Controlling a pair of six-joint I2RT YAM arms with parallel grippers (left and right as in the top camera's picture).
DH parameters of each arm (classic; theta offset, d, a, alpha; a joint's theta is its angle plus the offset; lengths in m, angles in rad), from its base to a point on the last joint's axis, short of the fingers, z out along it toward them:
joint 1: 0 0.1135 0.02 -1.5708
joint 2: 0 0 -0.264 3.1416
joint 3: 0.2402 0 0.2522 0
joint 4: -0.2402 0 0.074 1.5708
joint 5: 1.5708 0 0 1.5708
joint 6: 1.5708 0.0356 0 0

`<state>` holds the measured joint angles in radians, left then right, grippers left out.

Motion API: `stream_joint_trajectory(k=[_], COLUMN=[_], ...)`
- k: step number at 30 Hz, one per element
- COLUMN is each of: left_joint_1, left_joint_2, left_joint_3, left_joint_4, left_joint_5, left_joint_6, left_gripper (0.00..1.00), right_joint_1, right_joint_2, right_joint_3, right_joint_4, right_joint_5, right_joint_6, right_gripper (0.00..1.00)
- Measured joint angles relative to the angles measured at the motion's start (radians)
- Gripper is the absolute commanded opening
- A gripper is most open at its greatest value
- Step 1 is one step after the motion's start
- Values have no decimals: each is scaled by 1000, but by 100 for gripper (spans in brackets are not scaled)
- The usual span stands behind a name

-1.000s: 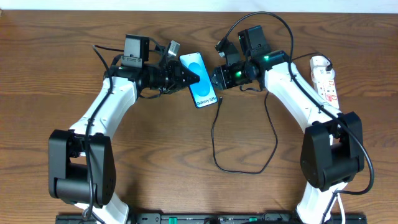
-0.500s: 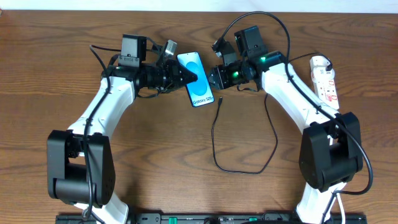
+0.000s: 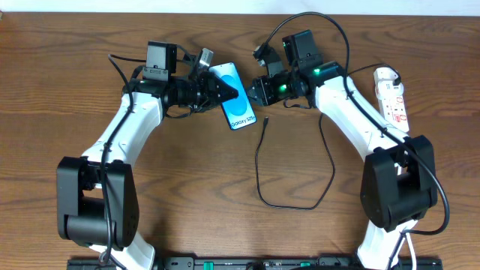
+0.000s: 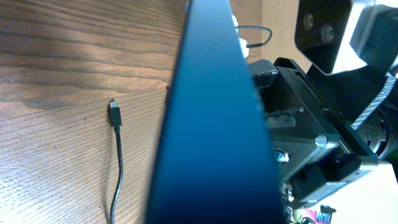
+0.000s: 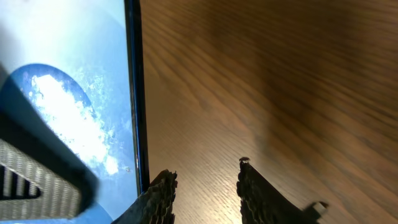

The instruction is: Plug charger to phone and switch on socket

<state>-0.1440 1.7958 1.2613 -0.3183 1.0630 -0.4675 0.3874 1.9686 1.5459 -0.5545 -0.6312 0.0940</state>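
Note:
The phone (image 3: 237,111), blue screen with dark "Galaxy" text, is held tilted above the table, my left gripper (image 3: 227,91) shut on it. In the left wrist view its dark edge (image 4: 217,124) fills the middle. My right gripper (image 3: 253,88) hovers just right of the phone, empty and only a little open. In the right wrist view the gripper (image 5: 205,180) shows bare wood between its fingers, with the phone (image 5: 68,93) at the left. The charger (image 3: 259,169), a thin black cable, loops on the table with its plug tip (image 3: 266,118) lying free below the phone. The socket (image 3: 391,94) lies at the far right.
The right arm's black wrist housing (image 4: 311,124) sits close beside the phone. The charger cable (image 3: 330,161) runs up under the right forearm. The socket's white cord end (image 3: 382,73) is near the table's front edge.
The left gripper has carried the phone a little to the left, away from the plug tip. The right gripper has shifted slightly up and left, and its jaws have narrowed a little.

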Motion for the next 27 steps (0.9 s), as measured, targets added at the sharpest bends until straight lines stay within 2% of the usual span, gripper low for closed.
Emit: stream_joint_trajectory(k=[17,21,27], left_joint_1=[8,32,119], left_joint_2=[0,0,0], left_joint_3=[0,-1,-1], left_joint_4=[19,106,249], left_joint_5=[-26,6,93], left_joint_6=[-18,-38,-126], left_gripper=[7,7,7], right_joint_1=[45,60,81], right_joint_2=[0,0,0], right_joint_3=[0,0,4], right_joint_4=[-8,-51,-150], right_joint_5=[6,19,151], right_joint_6=[27,50,184], right_gripper=[36,37,38])
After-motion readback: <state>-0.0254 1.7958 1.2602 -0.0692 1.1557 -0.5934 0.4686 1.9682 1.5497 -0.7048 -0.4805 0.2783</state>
